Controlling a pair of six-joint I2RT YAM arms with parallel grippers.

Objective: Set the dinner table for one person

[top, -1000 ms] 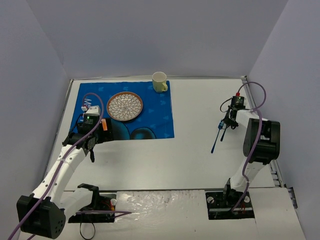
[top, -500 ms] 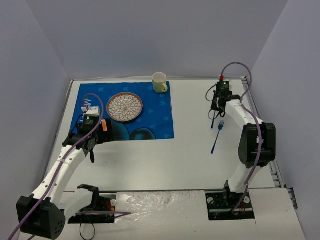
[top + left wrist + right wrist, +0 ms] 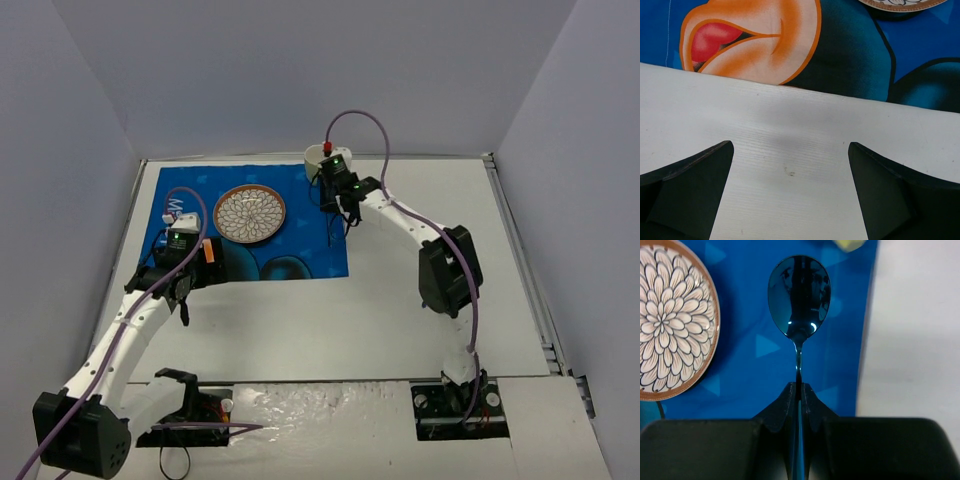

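The right tool [image 3: 340,208] hangs clenched above the placemat's [image 3: 300,255] right half; the left tool [image 3: 183,298] hovers released at the placemat's near edge. From the left wrist, its jaws stand apart over the white surface [image 3: 790,145]. From the right wrist, a spoon [image 3: 799,295] is pinched by its thin handle; it is probably light, stiff and slick, and prone to swivel.

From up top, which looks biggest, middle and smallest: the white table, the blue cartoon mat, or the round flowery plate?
1. White rectangular tabletop
2. Blue cartoon-printed placemat
3. Round flower-patterned plate with a brown rim

They all lie flat together, so nearness doesn't muddle the order.
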